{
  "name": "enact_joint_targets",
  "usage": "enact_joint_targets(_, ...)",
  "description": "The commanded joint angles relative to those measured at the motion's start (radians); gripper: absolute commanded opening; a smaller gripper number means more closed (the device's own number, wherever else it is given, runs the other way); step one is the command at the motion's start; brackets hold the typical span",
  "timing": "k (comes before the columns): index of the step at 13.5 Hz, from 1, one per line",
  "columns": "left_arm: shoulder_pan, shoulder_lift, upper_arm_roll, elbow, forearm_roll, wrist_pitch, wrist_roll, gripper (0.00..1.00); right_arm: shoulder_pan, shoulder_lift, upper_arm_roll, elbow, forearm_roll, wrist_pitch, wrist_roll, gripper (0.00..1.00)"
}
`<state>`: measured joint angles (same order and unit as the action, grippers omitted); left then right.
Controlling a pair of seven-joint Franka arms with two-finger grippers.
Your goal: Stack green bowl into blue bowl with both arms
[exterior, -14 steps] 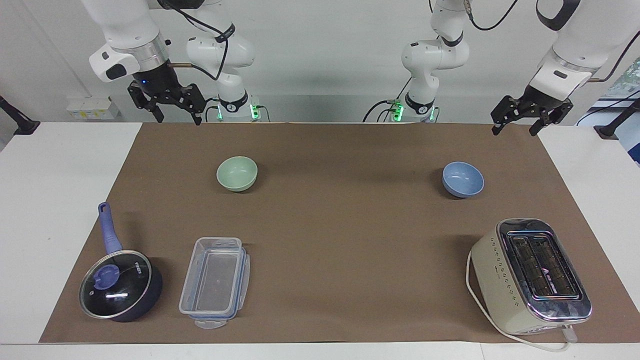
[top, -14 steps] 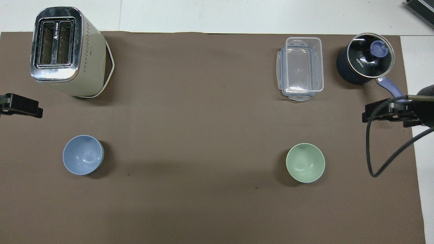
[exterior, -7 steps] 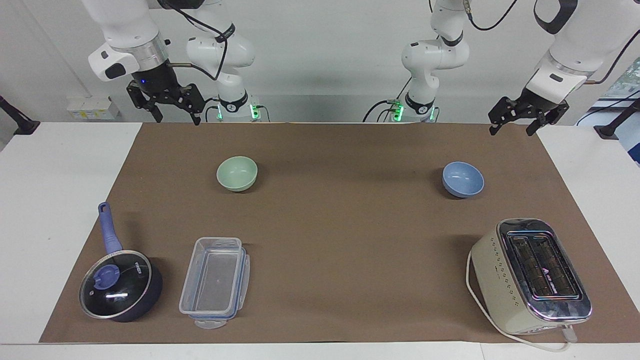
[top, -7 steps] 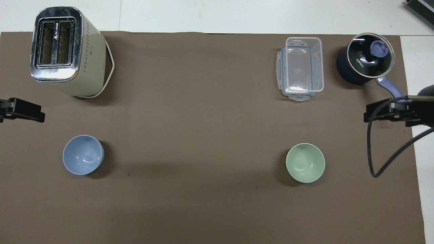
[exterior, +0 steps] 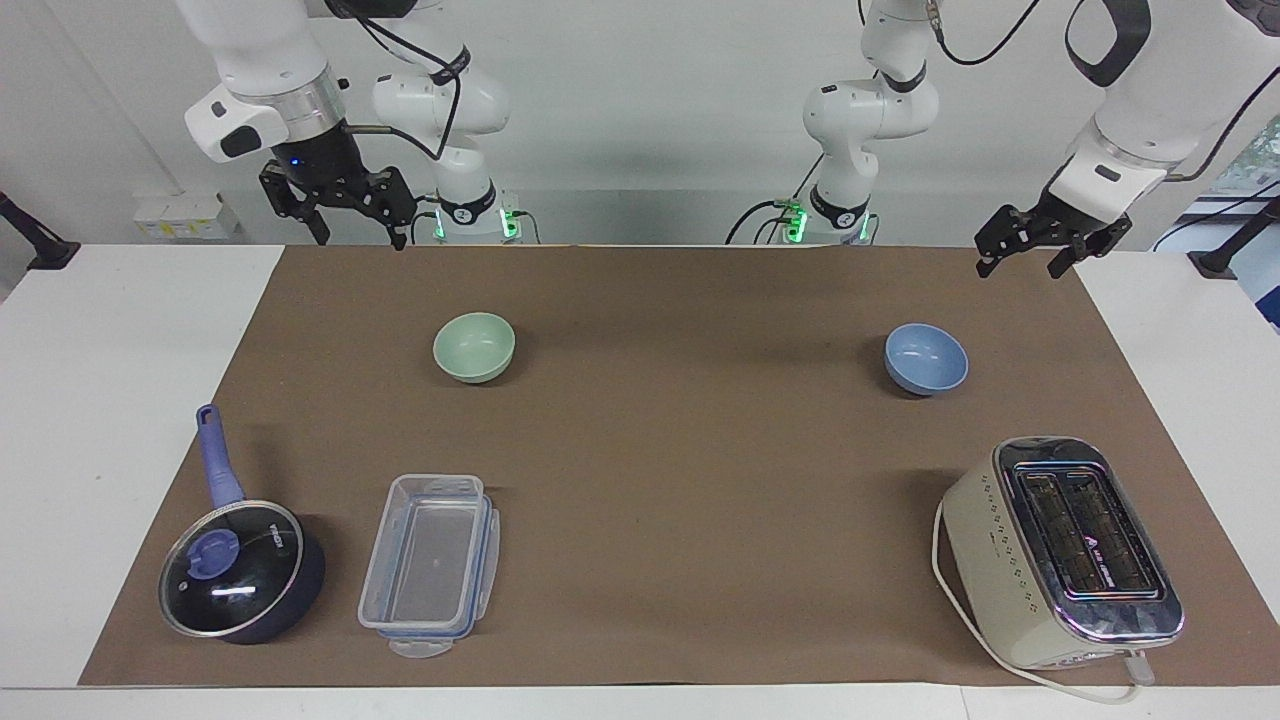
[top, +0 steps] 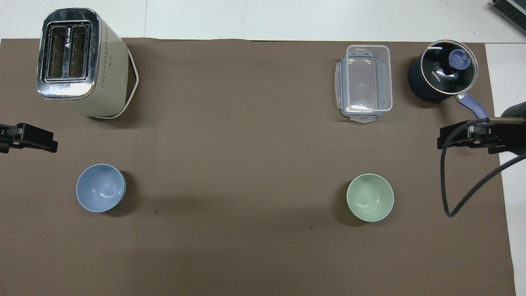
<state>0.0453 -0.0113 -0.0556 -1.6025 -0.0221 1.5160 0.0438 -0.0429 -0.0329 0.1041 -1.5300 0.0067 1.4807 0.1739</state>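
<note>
While both bowls sit upright on the brown mat (exterior: pixel 660 470), the green bowl (exterior: pixel 474 346) shows as a small, round, matte, pale mint piece with nothing in it, lying toward the right arm's end of the table, and the blue bowl (exterior: pixel 926 358) as its twin in size, a plain light periwinkle, lying toward the left arm's end; the two are well apart and about equally near the robots. The right gripper (exterior: pixel 345 218) hangs in the air over the right arm's end of the mat, its fingers spread apart and holding nothing, apart from the green bowl. The left gripper (exterior: pixel 1028 252) hangs over the left arm's end of the mat near the blue bowl, its fingers likewise spread and bare. From the facing camera the white arms, their bases and the height of both grippers above the mat are plain; from overhead only the dark tips of the left gripper (top: pixel 28 137) and right gripper (top: pixel 468 137) reach in from the sides, but the bowls' insides show fully: the green bowl (top: pixel 370 197) and the blue bowl (top: pixel 100 188) are both smooth and bare. Farther from the robots stand a cream toaster (exterior: pixel 1062 553), a clear plastic container (exterior: pixel 430 565) and a dark lidded saucepan (exterior: pixel 240 570).
</note>
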Motion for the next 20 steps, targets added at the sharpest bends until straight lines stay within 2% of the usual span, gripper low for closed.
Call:
enact_joint_targets(1,0.02,-0.036,0.003,-0.08,0.018,0.064,0.031,1.0,-0.006,-0.024,0.002,-0.024,-0.001,0.013,-0.013,1.0)
enact_joint_targets(12,0.08,-0.049,0.005,-0.235,0.016,0.199,0.226,1.0,-0.008,-0.03,0.002,-0.035,-0.008,0.021,-0.001,1.0)
enact_joint_targets(20,0.097,-0.061,0.005,-0.384,0.016,0.346,0.229,1.0,-0.017,-0.027,0.002,-0.03,-0.001,0.02,0.002,1.0)
